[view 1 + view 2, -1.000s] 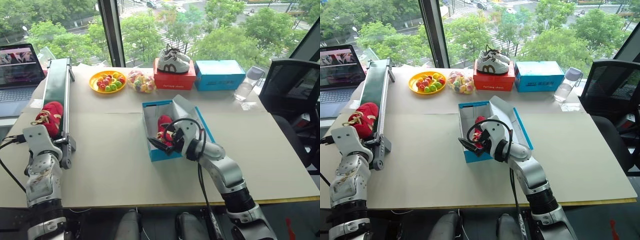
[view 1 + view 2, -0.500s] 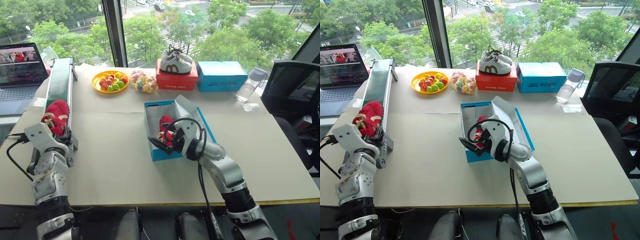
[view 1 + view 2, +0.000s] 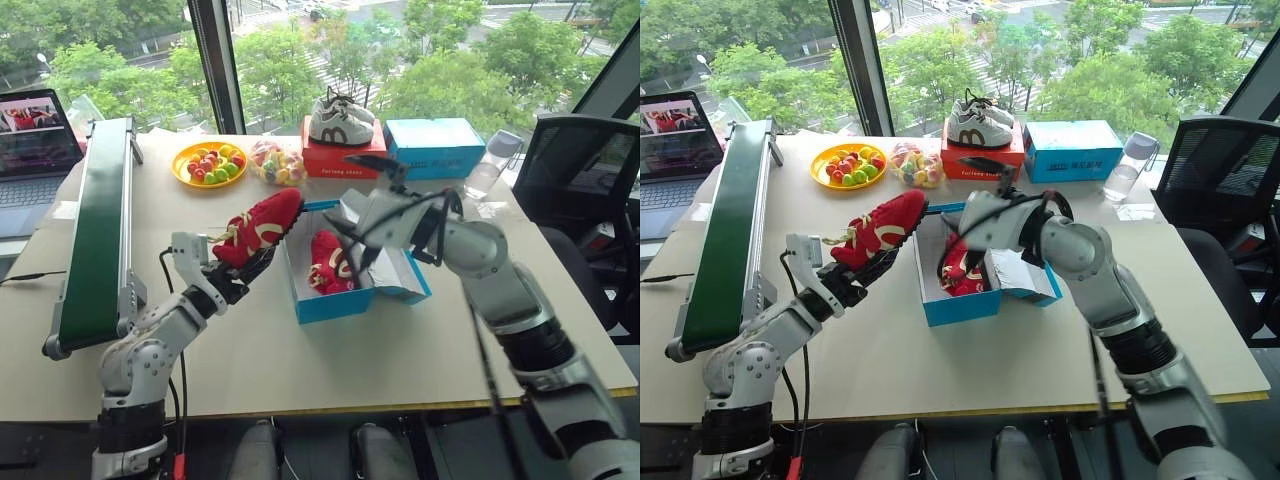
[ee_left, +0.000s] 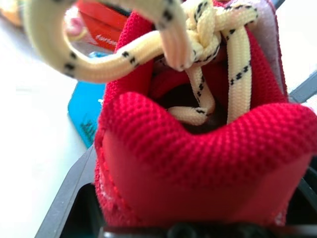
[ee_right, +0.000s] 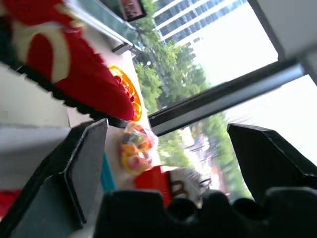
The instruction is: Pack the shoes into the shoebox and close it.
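- Red shoe (image 3: pixel 262 227) pinched in left hand (image 3: pixel 232 277), off the green conveyor (image 3: pixel 96 230) since a second ago, now just left of blue shoebox (image 3: pixel 335 300).
- Second shoe (image 3: pixel 330 262) inside.
- Right hand (image 3: pixel 355 205) spread, raised above box.
- Fruit plate (image 3: pixel 207 163), red box (image 3: pixel 345 160) behind on worktop (image 3: pixel 250 350).

I counted two red shoes (image 3: pixel 262 227), two white-and-grey sneakers (image 3: pixel 341 120), two blue boxes (image 3: pixel 436 146) and one red box (image 3: pixel 341 160).
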Robot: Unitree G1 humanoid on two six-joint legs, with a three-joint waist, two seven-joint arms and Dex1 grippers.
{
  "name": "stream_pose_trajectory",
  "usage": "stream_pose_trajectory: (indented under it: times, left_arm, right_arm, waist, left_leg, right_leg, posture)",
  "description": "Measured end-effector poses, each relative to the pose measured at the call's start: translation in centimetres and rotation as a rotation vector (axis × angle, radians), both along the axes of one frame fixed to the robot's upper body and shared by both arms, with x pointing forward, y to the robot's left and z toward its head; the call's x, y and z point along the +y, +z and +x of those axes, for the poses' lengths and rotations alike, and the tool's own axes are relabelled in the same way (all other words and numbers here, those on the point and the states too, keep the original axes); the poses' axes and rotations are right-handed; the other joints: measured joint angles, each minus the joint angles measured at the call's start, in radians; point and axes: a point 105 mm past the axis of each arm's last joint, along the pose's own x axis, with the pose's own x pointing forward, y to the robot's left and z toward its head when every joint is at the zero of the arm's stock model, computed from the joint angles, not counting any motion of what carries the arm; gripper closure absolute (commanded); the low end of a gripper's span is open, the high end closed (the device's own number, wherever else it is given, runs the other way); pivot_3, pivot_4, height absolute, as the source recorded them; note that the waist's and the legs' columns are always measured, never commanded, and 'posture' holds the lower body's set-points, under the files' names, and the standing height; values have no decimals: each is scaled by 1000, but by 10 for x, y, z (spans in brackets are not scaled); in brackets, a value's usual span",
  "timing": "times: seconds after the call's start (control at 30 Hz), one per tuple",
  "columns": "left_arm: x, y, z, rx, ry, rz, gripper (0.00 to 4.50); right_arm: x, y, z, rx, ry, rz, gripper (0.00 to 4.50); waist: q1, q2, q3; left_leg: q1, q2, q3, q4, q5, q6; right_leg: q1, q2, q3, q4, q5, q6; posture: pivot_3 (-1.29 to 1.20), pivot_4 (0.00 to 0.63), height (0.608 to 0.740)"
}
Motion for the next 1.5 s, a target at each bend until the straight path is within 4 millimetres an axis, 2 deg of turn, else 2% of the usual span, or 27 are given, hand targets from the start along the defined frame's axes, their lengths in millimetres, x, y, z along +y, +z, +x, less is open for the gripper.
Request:
stream_pose_trajectory:
  times: [0.1, 0.2, 0.27, 0.4, 0.77, 0.87, 1.07, 1.37, 1.43, 1.5]
  left_arm:
    - [-13, 6, 0, -15, -70, 8, 1841]
    - [-25, 2, -5, -6, -151, 37, 1841]
    - [-34, 0, -7, 1, -195, 44, 1841]
    - [-39, -1, -9, -10, -216, 63, 1841]
    - [-46, -12, -11, 10, -213, 76, 1841]
    - [-46, -12, -10, 11, -208, 75, 1886]
    - [-45, -8, -7, -12, -186, 84, 1886]
    - [-44, -6, -4, -69, -151, 152, 1886]
    - [-43, -6, -3, -95, -136, 180, 902]
    - [-41, -6, -2, -122, -116, 214, 243]
  right_arm:
    - [7, -31, -9, -27, 99, -121, 0]
    - [4, -41, -4, -47, 110, -165, 0]
    - [5, -41, 3, -66, 97, -152, 0]
    - [3, -27, 14, -127, 53, -97, 0]
    - [-15, -36, 34, -143, -48, -121, 0]
    - [-17, -37, 37, -138, -58, -121, 728]
    - [-17, -39, 38, -129, -64, -118, 2736]
    - [-14, -39, 42, -107, -92, -92, 2736]
    - [-13, -40, 43, -93, -102, -82, 2785]
    - [-11, -39, 43, -64, -101, -52, 2785]
  waist:
    - [3, 0, 0]
    - [3, 0, 0]
    - [3, 0, 0]
    - [3, 0, 0]
    - [4, 0, 0]
    - [4, 0, 0]
    - [4, 0, 0]
    - [4, 0, 0]
    - [4, 0, 0]
    - [4, 0, 0]
  left_leg:
    - [-1, -2, 1, 1, 0, 0]
    - [-1, -2, 1, 2, 0, 0]
    - [-1, -1, 1, 2, 0, 0]
    - [-1, -1, 1, 1, 0, 0]
    - [-1, -1, 1, 2, 0, 0]
    - [-1, -1, 1, 2, 0, 0]
    - [-1, -1, 1, 2, 0, 0]
    - [-1, -1, 1, 2, 0, 0]
    - [-1, -1, 1, 2, 0, 0]
    - [-1, -1, 1, 2, 0, 0]
  right_leg:
    - [0, -2, 2, -1, 1, 1]
    - [1, -2, 2, 0, 1, 1]
    - [0, -1, 2, 0, 1, 1]
    - [0, -1, 2, 0, 1, 1]
    - [1, -1, 2, 0, 1, 1]
    - [0, -1, 2, 0, 1, 1]
    - [1, -1, 2, 0, 1, 1]
    - [1, -1, 2, 0, 1, 1]
    - [1, -1, 2, 0, 1, 1]
    - [1, -1, 2, 0, 1, 1]
  posture:
    - [0, 150, 740]
    - [0, 150, 740]
    - [0, 150, 740]
    - [0, 150, 740]
    - [0, 150, 740]
    - [0, 150, 740]
    - [0, 150, 740]
    - [0, 150, 740]
    - [0, 150, 740]
    - [0, 150, 740]
